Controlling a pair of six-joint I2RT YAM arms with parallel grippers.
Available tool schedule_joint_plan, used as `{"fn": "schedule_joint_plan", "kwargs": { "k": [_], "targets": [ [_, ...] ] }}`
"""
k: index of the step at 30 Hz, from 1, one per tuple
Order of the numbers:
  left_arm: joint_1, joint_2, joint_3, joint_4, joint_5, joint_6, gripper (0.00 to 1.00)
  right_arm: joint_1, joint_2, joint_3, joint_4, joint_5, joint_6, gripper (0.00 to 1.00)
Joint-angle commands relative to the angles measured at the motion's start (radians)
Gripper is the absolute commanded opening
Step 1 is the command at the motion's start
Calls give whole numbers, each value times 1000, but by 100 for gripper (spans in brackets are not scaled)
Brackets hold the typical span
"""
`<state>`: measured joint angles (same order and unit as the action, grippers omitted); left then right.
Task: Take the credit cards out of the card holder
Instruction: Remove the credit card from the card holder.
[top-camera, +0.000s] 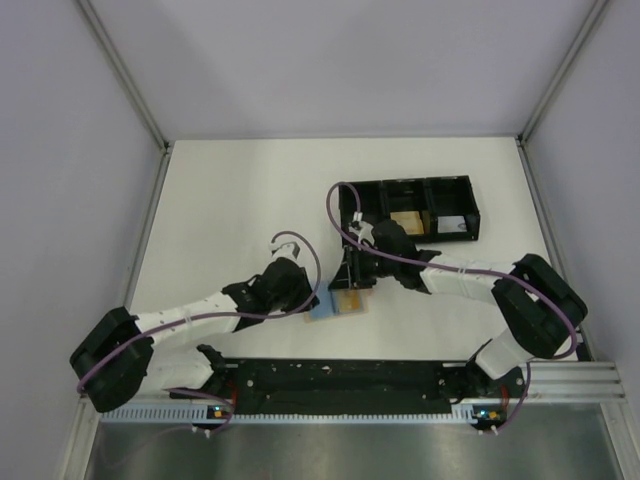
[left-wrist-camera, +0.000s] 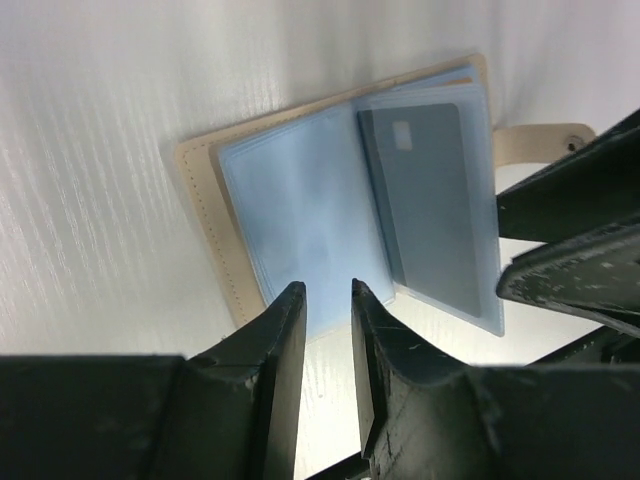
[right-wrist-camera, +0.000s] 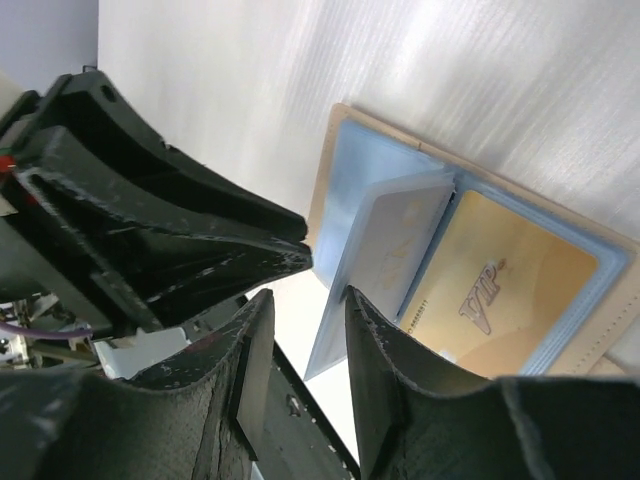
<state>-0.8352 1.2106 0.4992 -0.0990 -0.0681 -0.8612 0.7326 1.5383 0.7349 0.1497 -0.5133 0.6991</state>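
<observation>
The card holder (top-camera: 338, 304) lies open on the table between both arms, tan border around blue-grey sleeves (left-wrist-camera: 290, 200). A gold credit card (left-wrist-camera: 425, 200) sits in its right sleeve. In the right wrist view a pale card (right-wrist-camera: 392, 240) sits in a half-raised page, beside a gold card marked VIP (right-wrist-camera: 510, 285) in a flat sleeve. My left gripper (left-wrist-camera: 325, 290) is slightly open, its tips over the holder's near edge, nothing between them. My right gripper (right-wrist-camera: 305, 300) is open beside the raised page's edge. Both grippers meet over the holder (top-camera: 345, 280).
A black three-compartment tray (top-camera: 470, 205) stands behind the holder. It holds an orange-tan square block (top-camera: 405, 222) in the middle compartment and a pale flat item (top-camera: 450, 226) on the right. The arm bases and a black rail (top-camera: 330, 378) line the near edge.
</observation>
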Motion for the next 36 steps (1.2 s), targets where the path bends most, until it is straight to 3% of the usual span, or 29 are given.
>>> {"fn": "schedule_joint_plan", "kwargs": {
  "k": [1, 9, 21, 31, 36],
  "targets": [
    [-4, -66, -16, 25, -35, -39, 30, 10, 11, 34, 10, 41, -26, 34],
    [-4, -83, -42, 137, 2, -96, 35, 17, 32, 24, 62, 19, -13, 25],
    [-4, -98, -126, 284, 50, -173, 67, 19, 69, 15, 169, -22, 53, 36],
    [-4, -141, -192, 412, 94, -219, 68, 21, 83, 3, 206, -24, 79, 36],
    [-5, -224, -240, 446, 79, -233, 79, 19, 86, -5, 212, -14, 83, 36]
  ]
}}
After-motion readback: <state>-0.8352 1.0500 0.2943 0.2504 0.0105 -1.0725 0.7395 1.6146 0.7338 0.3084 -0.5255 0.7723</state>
